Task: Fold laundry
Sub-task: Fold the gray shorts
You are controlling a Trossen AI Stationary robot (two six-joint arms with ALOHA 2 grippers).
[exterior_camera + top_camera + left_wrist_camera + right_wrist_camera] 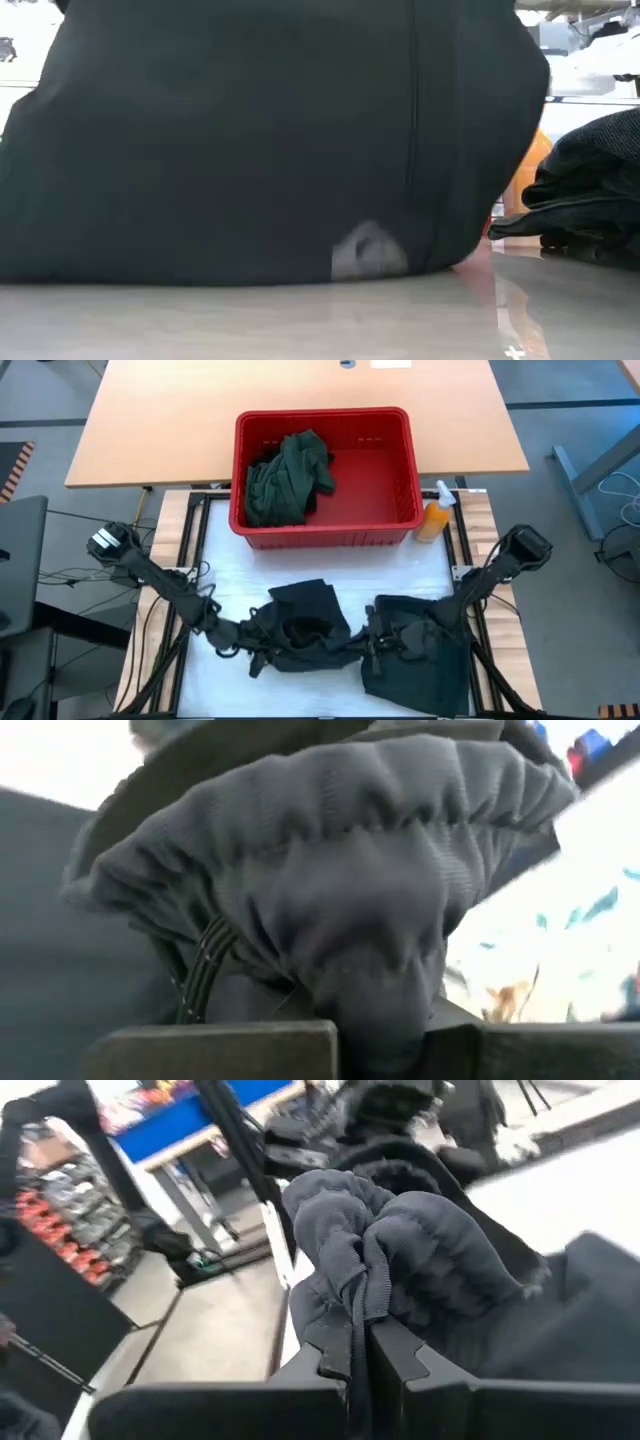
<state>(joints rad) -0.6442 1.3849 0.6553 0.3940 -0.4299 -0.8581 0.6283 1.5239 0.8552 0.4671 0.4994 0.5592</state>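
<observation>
Red basket with one green garment – both arms gripping dark cloth below it.

The red basket [390,480], at upper centre of the high view, holds a crumpled green shirt [287,478] in its left half. An orange bottle [434,518] stands just beside its right corner. On the white worktop [225,570], lower centre, the left gripper [262,650] and right gripper [372,645] have jaws pinched on a black garment [305,622] – another dark garment [425,660] lies lower right.

Black garment [305,622], dark green shirt [288,478] in red basket [395,475], orange bottle [434,520].
</observation>
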